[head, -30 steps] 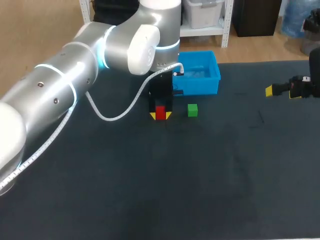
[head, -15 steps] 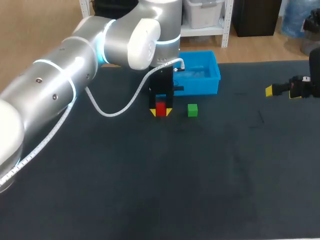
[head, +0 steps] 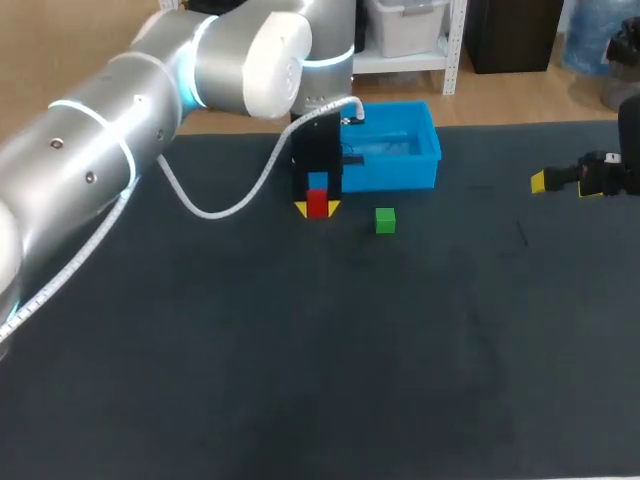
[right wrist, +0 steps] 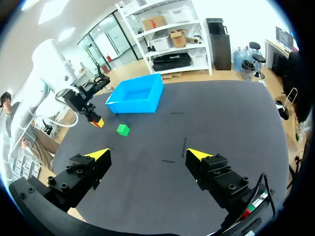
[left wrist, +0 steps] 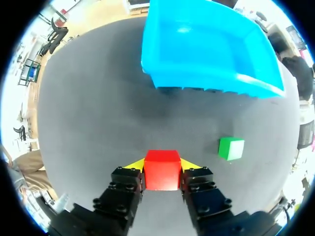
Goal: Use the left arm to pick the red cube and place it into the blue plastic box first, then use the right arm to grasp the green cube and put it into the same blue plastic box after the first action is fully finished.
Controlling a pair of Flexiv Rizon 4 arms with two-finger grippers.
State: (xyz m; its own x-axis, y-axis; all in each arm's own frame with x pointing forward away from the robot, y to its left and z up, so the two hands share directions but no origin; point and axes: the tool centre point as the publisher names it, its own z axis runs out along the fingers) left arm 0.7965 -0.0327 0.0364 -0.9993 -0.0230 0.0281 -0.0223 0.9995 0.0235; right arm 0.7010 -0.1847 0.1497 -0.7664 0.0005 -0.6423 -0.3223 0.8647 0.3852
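My left pincer (left wrist: 162,164) is closed on the red cube (left wrist: 162,169). The two yellow tips press its opposite sides, and the cube sits squarely between them. In the head view my left arm (head: 120,150) comes in from the left corner and reaches across to the far middle of the bench (head: 300,380). Its pincer points downward just in front of the near-left corner of the blue plastic box (head: 400,172). A white cable (head: 230,205) loops from the arm to the wrist.

From the left wrist camera the box lies ahead of the fingers, open side up, and I can see nothing lying inside it. The red cube is outside the box, short of its near wall. The cube is clear of the bench surface.

The green cube (head: 385,220) rests on the bench, just beside the held red cube on the right arm's side. It is near the front wall of the box but does not touch it, and nothing touches the cube itself.

My right pincer (right wrist: 148,154) is spread wide, with only dark bench between its tips. It hangs over the right side of the bench, well apart from both cubes and the box.
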